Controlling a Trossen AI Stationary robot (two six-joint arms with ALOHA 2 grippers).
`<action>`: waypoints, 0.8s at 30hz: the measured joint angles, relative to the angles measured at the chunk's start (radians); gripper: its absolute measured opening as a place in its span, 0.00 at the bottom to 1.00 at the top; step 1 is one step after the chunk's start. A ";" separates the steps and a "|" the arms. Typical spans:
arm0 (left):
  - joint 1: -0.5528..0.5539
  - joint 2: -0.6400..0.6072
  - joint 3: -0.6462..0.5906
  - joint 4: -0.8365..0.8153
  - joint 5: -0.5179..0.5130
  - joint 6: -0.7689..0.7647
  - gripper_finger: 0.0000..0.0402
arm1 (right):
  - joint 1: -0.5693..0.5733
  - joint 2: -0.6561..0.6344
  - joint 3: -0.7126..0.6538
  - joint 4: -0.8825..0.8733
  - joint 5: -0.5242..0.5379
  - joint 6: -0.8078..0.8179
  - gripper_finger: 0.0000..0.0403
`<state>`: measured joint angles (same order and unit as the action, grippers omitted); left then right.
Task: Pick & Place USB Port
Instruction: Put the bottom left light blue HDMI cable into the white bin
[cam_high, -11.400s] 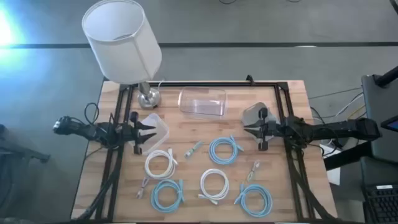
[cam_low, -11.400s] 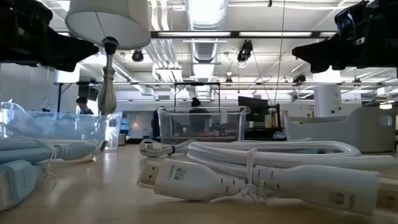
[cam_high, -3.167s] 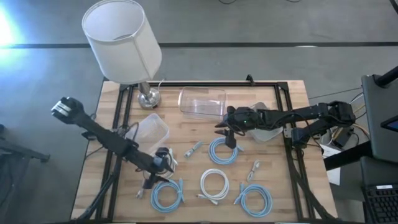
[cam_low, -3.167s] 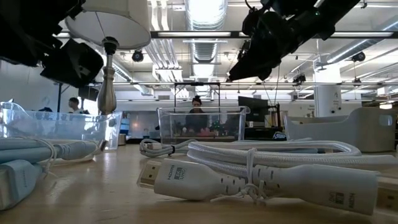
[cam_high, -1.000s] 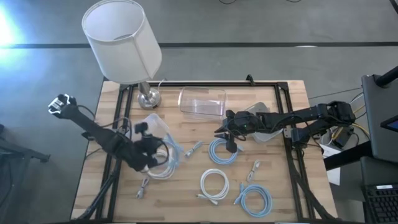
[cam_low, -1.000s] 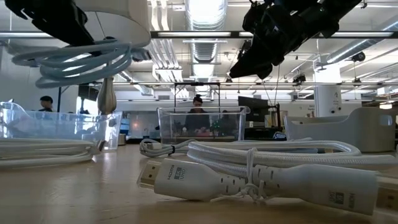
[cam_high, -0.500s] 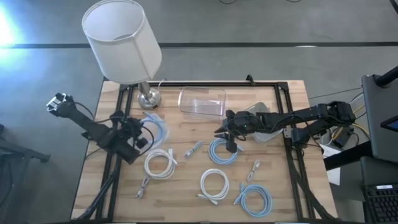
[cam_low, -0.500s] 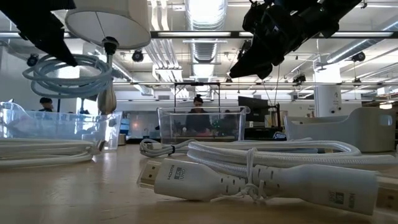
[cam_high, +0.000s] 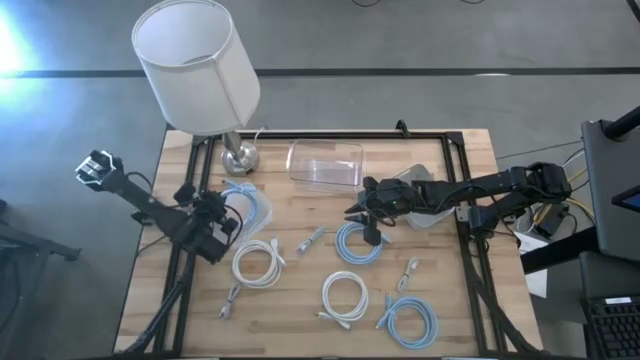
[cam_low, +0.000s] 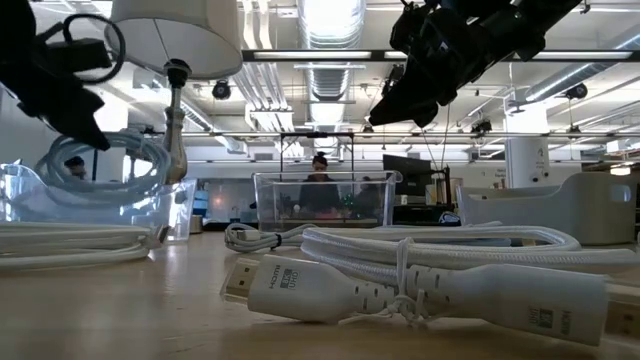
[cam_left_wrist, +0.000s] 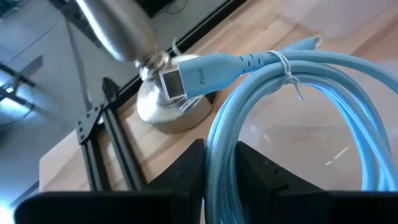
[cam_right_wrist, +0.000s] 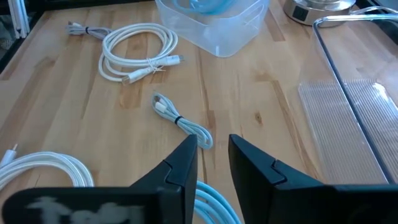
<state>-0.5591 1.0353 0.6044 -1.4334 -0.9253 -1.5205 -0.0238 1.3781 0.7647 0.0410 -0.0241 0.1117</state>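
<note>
My left gripper is shut on a light blue coiled cable over the clear tub at the table's left. In the low view the coil hangs inside the tub's walls. My right gripper hovers open above another blue coil near the table's middle, touching nothing. A small grey USB cable lies flat on the wood between the two arms; it also shows in the right wrist view. My left gripper pinches the bundled strands of the blue coil between its two fingers, which lie across the strands. The tied plug end sticks out beyond the fingers. The coil hangs down into the clear tub; I cannot tell whether it rests on the tub's floor.
Two white coils, a third blue coil and two short cables lie on the near half. A lamp, an empty clear bin and a grey object stand along the far side.
My left gripper has carried the blue coil from the near side of the left white coil toward the table's far left, over the clear tub, then moved down, so the coil now hangs inside the tub. It stays shut on the cable.
</note>
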 joint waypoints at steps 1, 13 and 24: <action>0.001 0.003 -0.009 0.011 0.001 0.000 0.20 | 0.000 0.000 0.000 0.000 0.000 -0.002 0.22; 0.033 0.052 -0.017 0.065 0.009 0.031 0.22 | 0.000 0.000 0.000 0.001 0.000 -0.010 0.19; 0.096 0.107 -0.007 0.080 0.008 0.044 0.38 | 0.000 0.000 0.000 0.001 0.000 -0.010 0.20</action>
<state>-0.4633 1.1418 0.5978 -1.3532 -0.9169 -1.4770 -0.0238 1.3781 0.7647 0.0418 -0.0241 0.1017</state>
